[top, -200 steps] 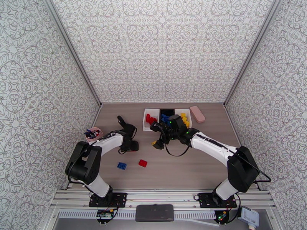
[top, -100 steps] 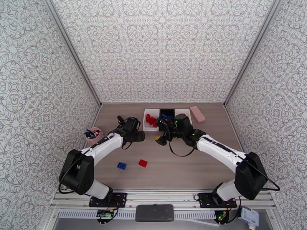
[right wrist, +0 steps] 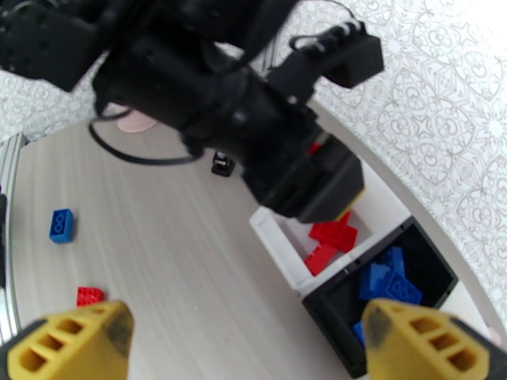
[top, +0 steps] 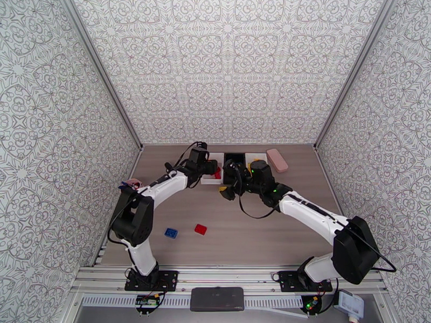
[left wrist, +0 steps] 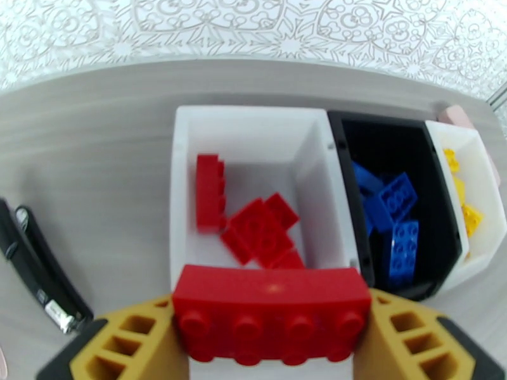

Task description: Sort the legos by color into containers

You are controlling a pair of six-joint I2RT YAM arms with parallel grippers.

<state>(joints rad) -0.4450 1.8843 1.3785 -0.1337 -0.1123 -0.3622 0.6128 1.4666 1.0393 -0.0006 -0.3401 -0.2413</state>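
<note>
**Left gripper grips a red brick over the left tray; right gripper wide and empty**

Top view: My left gripper [top: 214, 172] hangs over the left tray [top: 207, 181], the white one at the left end of a row of three at the far side of the table. My right gripper [top: 228, 188] sits just in front of the black tray [top: 234, 156], close beside the left one. A loose blue brick [top: 171, 232] and a loose red brick [top: 200, 229] lie near each other, well apart from the trays.

Left wrist: My fingers [left wrist: 123, 340] are clamped on the two ends of a long red brick [left wrist: 271, 308], above the near wall of the left tray. Red bricks [left wrist: 253, 229] lie in that tray, blue bricks [left wrist: 396, 210] in the black tray and yellow bricks [left wrist: 468, 216] in the right tray [left wrist: 478, 147].

Right wrist: My right fingers [right wrist: 76, 343] stand spread wide with nothing between them. Ahead of them the left gripper is over the left tray.
</note>
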